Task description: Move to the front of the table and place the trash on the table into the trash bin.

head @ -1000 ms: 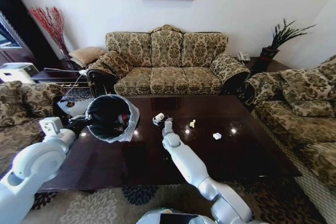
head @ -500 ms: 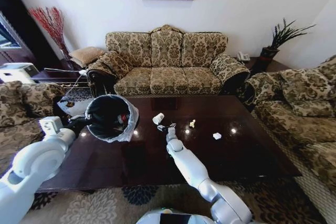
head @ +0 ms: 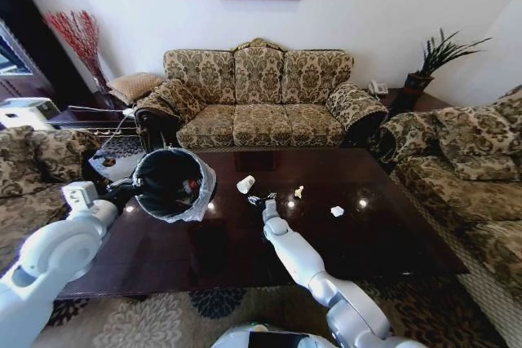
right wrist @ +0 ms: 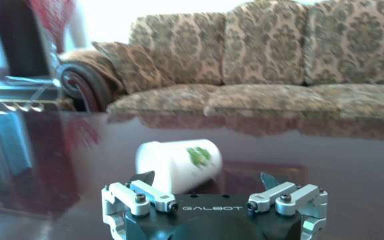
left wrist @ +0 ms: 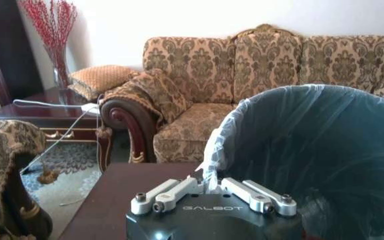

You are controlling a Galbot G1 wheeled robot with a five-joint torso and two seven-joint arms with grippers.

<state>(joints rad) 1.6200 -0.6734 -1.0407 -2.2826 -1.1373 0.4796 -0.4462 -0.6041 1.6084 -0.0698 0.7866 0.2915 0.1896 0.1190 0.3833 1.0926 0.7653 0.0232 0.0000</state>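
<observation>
Paper cup [head: 245, 184] lies on its side on the table [head: 383, 234], just right of the bin [head: 171, 182] and well apart from the sofa behind; in the right wrist view the cup [right wrist: 176, 165] sits ahead and to the left of the jaws' middle, mouth turned away, green mark on its wall. Judgement: empty, very light, thin-walled, so it will crush if squeezed hard and will roll or skid on the glossy wood if nudged; best taken across the body near the stiffer rim, one finger either side. Right gripper [head: 260, 200] is just short of the cup on the side away from the bin, low over the table, jaws spread wide, nothing between them; whether a fingertip touches the cup can't be told. Two small white paper bits [head: 298, 191] and [head: 337, 211] lie further from the bin, beyond the cup. Left gripper [left wrist: 209, 187] is pinched closed on the bin's liner rim, holding the bin tilted so its mouth faces the cup; bin already has some litter inside, including something red.
</observation>
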